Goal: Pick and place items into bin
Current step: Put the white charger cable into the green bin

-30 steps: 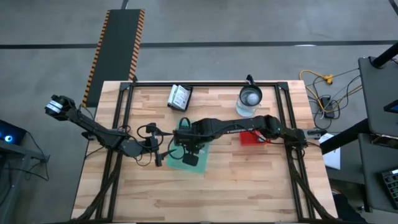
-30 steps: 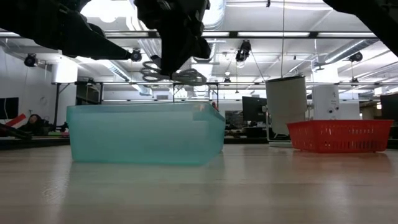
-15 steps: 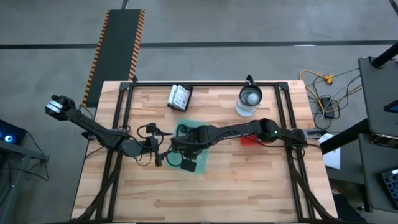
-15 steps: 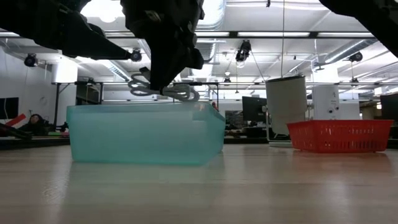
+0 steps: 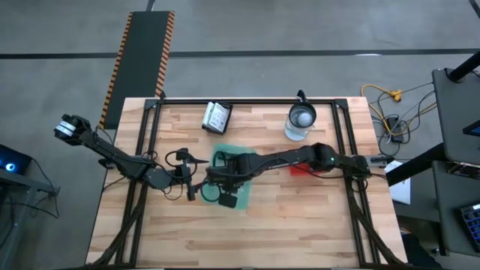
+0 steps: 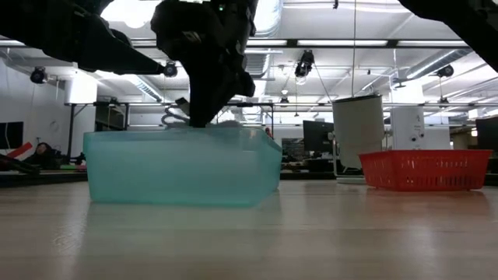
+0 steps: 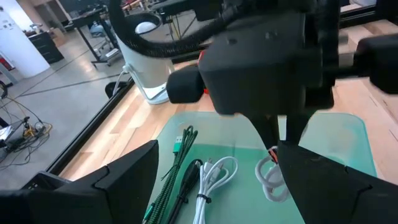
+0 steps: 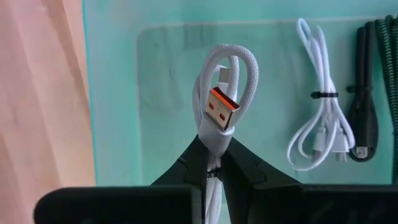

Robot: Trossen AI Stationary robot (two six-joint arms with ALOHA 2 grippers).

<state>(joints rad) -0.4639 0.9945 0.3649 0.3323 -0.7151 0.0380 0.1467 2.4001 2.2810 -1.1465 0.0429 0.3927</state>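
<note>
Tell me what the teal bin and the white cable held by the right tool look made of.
Teal bin: likely translucent plastic, since light passes through its smooth walls.
White cable, pinched in the shut right tool over the bin: apparently a woven fabric sheath, its braid texture visible, with an orange-tongued metal plug.

No readable text, labels, brands or numbers in any view. The packet (image 5: 217,117) at the table's far edge has dark print, too small to read. Striped hazard mat (image 5: 141,61) on the floor carries only orange-black edging, no words.
</note>
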